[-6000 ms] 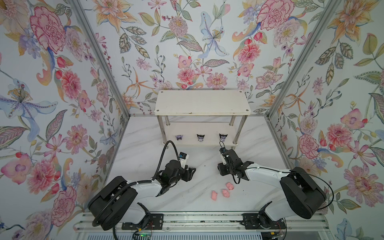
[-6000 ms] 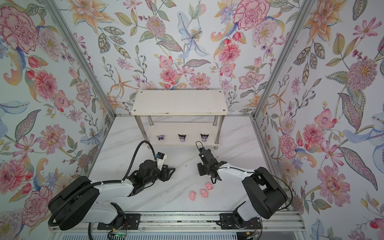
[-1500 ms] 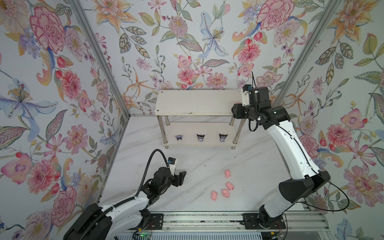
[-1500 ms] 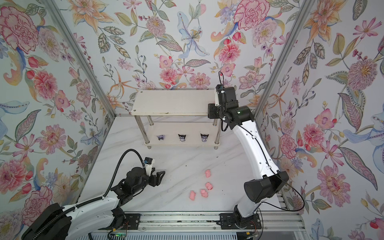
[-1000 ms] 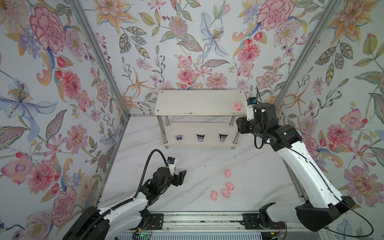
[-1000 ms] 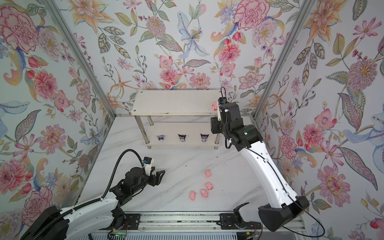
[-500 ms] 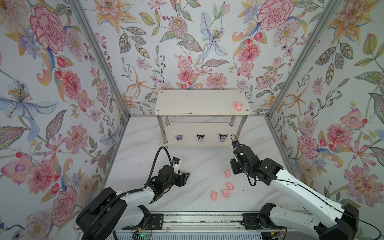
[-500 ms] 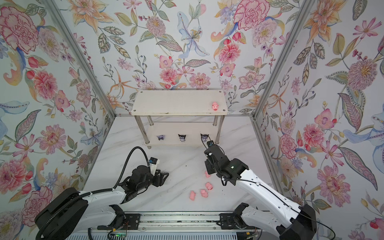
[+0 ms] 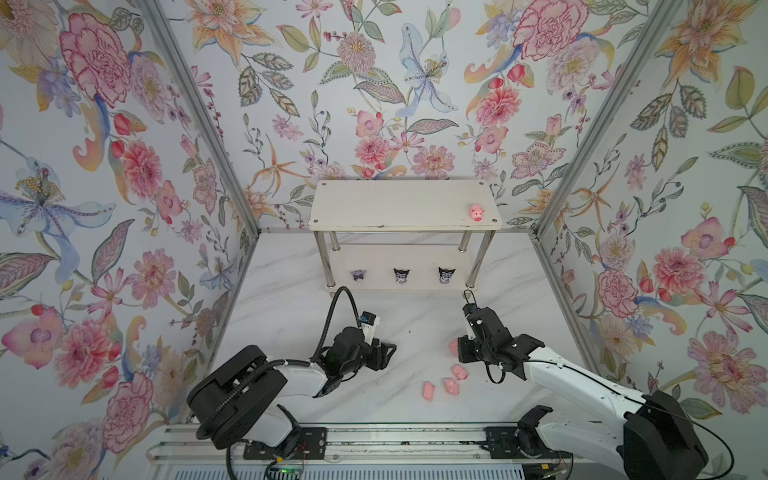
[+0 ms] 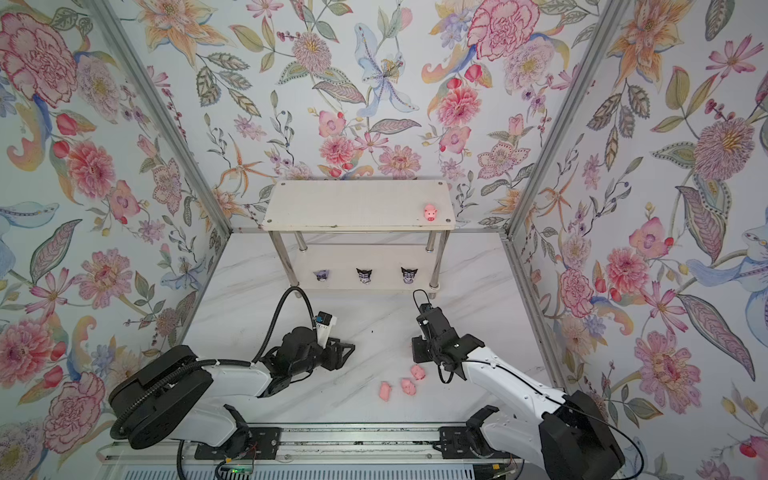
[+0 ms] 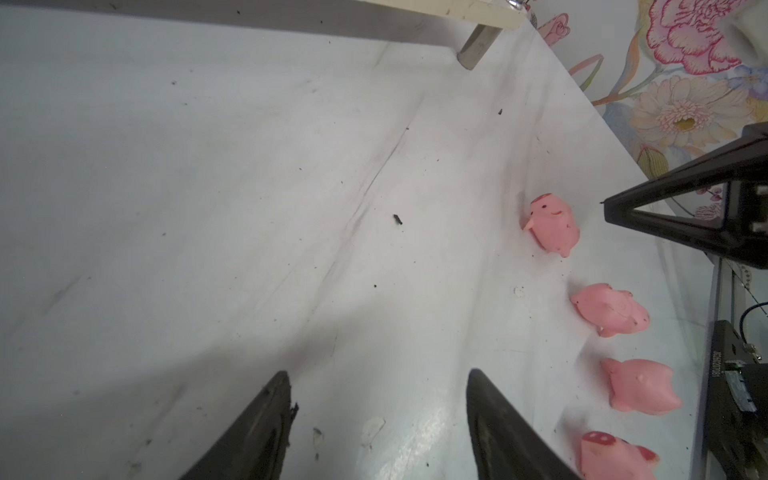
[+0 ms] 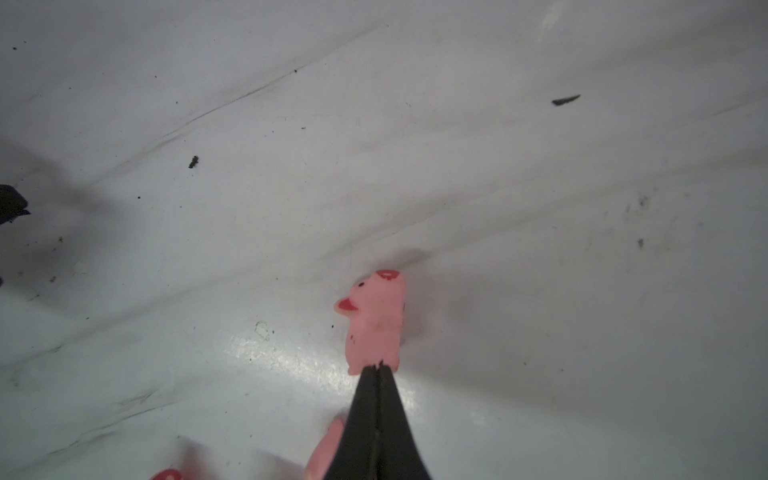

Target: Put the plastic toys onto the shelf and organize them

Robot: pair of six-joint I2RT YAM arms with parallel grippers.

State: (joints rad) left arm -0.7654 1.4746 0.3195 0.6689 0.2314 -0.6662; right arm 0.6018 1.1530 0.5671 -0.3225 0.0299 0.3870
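Closure of the right jaws is complete: in the right wrist view the two black fingertips [image 12: 376,374] press together with no gap. The tips meet the rear end of one pink pig [image 12: 376,320], which lies on the white tabletop [image 12: 540,208] with its snout pointing away from the jaws. Whether the tips pinch any of the pig cannot be determined. A second pig [image 12: 326,449] shows partly beneath the jaws.

The left jaws are open. In the left wrist view both fingertips [image 11: 274,399] stand apart over bare tabletop with nothing between them.

In the left wrist view, four pigs lie in a loose line on the tabletop. The pig nearest the right jaws [image 11: 550,224] sits at the far end, and the other three [image 11: 611,309] [image 11: 640,390] [image 11: 615,457] follow, each apart from its neighbour. In both top views this group lies between the two arms, nearer the right arm [image 9: 582,382] than the left arm [image 9: 291,374].

The shelf [image 9: 395,208] stands at the back of the tabletop against the floral wall [image 9: 374,83]. A fifth pig [image 9: 477,212] stands upright on the upper board, near its front right corner. Three purple-and-white figurines [image 9: 358,275] [image 9: 401,275] [image 9: 446,274] stand in an evenly spaced row on the lower board, facing forward.
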